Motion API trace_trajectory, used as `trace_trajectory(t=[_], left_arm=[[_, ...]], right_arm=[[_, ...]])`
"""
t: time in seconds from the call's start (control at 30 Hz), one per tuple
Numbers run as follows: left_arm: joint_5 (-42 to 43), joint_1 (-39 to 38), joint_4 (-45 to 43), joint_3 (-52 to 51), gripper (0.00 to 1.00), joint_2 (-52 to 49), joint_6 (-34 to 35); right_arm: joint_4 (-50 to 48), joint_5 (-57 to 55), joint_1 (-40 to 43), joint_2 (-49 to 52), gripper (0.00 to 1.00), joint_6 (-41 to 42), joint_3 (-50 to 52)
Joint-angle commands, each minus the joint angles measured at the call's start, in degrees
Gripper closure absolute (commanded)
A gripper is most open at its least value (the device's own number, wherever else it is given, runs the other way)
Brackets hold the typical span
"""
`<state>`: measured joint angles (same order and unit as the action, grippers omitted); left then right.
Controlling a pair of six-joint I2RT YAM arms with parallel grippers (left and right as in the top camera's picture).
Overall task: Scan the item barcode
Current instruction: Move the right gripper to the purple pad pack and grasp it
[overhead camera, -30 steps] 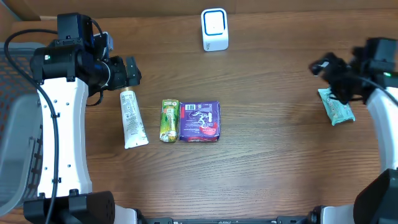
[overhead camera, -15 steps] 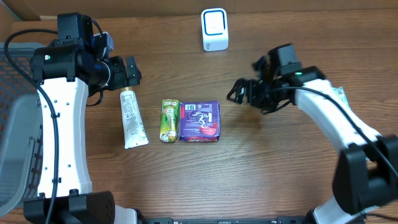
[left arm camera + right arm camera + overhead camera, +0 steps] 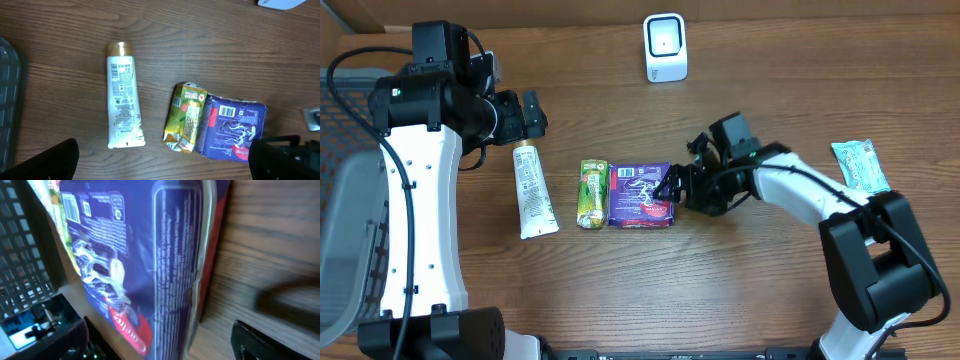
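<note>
Purple and glossy, the packet (image 3: 641, 195) lies flat at the middle of the wooden bench (image 3: 750, 290), and I judge it to be the item chosen for scanning. The right end effector (image 3: 672, 190) is low at its right-hand edge, fingers spread wide with nothing gripped. The right wrist view shows the packet's side filling the frame, but whether a finger touches the wrapper cannot be told. Coming in from the side suits a thick, box-like thing: one finger probably has to slip under the edge before the jaws can pinch. The printed barcode (image 3: 227, 111) faces up near the far corner, so the packet will likely need lifting and turning toward the white scanner (image 3: 665, 47), which stands well apart at the far edge.

The left end effector (image 3: 533, 113) hangs just beyond the cap of the white tube (image 3: 532, 190), also wide and holding nothing, presumably waiting out of the way.

Counted: one purple packet, one green packet (image 3: 592, 193) touching its left side, one white tube further left, one teal packet (image 3: 860, 166) alone far to the right, one scanner, one wire basket (image 3: 340, 230) at the left edge, and two arms.
</note>
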<state>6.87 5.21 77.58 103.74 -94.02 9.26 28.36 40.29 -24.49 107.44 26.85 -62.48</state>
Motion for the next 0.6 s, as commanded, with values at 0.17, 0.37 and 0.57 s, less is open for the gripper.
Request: trace_trajectory(t=[0.17,0.37,0.57], left_arm=[[0.2,-0.09,-0.22,0.24,0.0,-0.59,0.17],[0.22,-0.09,-0.22,0.24,0.0,-0.59,0.17],[0.2,-0.09,-0.22,0.24,0.01,-0.59,0.17]], right_arm=[[-13.25,2.75,-1.46,0.28,0.1,17.77,5.97],[-16.33,-3.54,-4.2,0.39,0.21,28.35,8.24],[-16.72,-9.03,-5.95,0.39,0.24,34.16,8.92]])
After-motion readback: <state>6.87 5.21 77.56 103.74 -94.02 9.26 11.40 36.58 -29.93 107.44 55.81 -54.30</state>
